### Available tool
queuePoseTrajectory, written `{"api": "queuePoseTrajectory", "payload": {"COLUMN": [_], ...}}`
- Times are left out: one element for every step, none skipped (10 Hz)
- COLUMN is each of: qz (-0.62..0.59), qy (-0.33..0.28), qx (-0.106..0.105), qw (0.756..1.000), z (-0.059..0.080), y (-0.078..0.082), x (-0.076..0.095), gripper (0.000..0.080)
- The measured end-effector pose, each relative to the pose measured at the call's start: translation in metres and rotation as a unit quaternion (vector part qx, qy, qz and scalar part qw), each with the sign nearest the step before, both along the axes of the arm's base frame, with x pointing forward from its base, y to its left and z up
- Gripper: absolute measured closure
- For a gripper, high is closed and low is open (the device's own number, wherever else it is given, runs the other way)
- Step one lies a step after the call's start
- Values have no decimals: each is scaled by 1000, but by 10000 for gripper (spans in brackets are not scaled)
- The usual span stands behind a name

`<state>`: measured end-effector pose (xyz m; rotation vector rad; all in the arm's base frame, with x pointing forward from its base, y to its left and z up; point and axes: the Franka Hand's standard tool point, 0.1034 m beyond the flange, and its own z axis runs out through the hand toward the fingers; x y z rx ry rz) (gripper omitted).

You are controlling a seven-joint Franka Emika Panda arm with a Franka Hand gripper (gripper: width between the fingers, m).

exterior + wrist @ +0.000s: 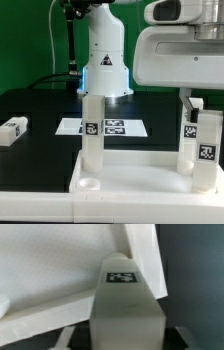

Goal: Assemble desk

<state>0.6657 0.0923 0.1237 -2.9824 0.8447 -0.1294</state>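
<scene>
The white rimmed tabletop (130,185) lies at the front, with a round socket (88,184) showing near its left end. One tagged leg (92,130) stands upright just behind that socket. Two more legs stand at the exterior view's right end, one further back (189,140) and one nearer (208,150). My gripper (191,100) comes down over the top of the nearer one. In the wrist view this leg (125,303) fills the space between my fingers (66,339), dark pads against both its sides, with the tabletop (50,274) beside it. My gripper (125,341) is shut on it.
A fourth leg (12,130) lies loose on the black table at the exterior view's left. The marker board (112,127) lies flat behind the tabletop. The arm's white base (105,60) stands at the back, in front of a green backdrop.
</scene>
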Motion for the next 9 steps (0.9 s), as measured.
{"api": "queuePoseTrajectory", "payload": {"qz": [-47,-87,-147,-191,-227,-280,-309,-336,-388], "qy": [-2,-3,-2,-1,1,2,3,4,6], "qx": [5,9,16,20,23,27,29,32,37], "qw": [999,996,989,981,974,960,950,941,921], "z": [0,-1,-1,-1,-2,-2,-2,-2,-2], "y": [-1,-1,-1,-1,0,0,0,0,0], "x": [0,0,0,-1,-1,-2,-2,-2,-3], "gripper": [509,509,509,509,509,509,509,509,509]}}
